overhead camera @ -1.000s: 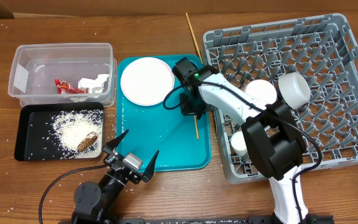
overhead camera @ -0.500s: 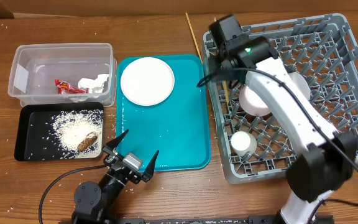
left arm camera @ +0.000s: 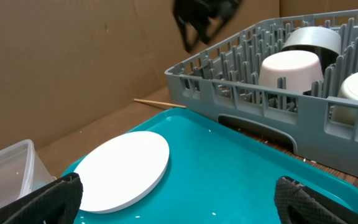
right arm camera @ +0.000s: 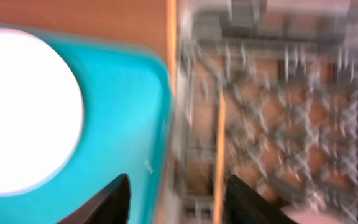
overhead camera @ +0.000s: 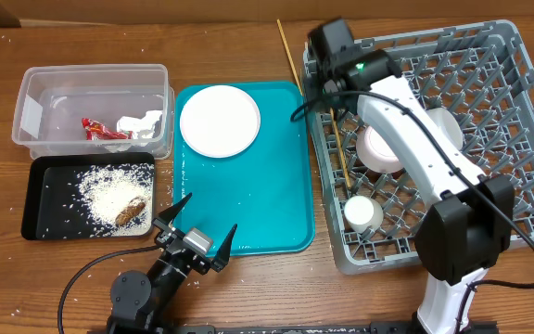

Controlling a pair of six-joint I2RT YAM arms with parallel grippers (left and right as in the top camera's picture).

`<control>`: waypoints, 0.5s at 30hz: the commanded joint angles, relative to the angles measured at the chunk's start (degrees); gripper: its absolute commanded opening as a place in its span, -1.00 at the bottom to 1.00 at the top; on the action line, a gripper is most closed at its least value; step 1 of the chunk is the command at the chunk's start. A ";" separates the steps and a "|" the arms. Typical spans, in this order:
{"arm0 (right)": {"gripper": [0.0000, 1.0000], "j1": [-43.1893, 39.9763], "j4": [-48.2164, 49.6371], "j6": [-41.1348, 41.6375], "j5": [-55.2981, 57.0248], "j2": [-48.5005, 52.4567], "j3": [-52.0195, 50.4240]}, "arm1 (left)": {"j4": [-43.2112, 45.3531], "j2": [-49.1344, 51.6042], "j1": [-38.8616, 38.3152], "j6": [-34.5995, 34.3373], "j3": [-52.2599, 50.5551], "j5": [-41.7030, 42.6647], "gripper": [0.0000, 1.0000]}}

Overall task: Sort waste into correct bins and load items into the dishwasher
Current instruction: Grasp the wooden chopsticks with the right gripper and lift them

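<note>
Loading the rack was the step in hand. The right claw hung spread, pinching nothing, and one chopstick lay on the lattice right beneath it. The left claw sat wide and idle. The next target was probably the second chopstick, on the table just beside the right claw, which calls for a low, fine pinch.

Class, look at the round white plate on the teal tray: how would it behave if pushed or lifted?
The white plate lies flat on the smooth teal tray, so a push would probably slide it, not tip it. Its low edge offers little to pinch, so it may slip. It looks rigid, not floppy.
</note>
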 commanded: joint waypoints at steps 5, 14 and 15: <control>0.06 1.40 12.11 -5.99 -4.90 1.73 2.08 | 0.22 -0.55 0.57 0.85 -0.50 0.44 1.00; 0.21 3.52 30.40 -8.28 -5.84 16.94 2.08 | 0.22 -0.55 0.57 0.85 -0.50 0.44 1.00; 0.21 3.54 31.61 -8.28 -5.84 18.49 2.05 | 0.22 -0.55 0.57 0.85 -0.50 0.44 1.00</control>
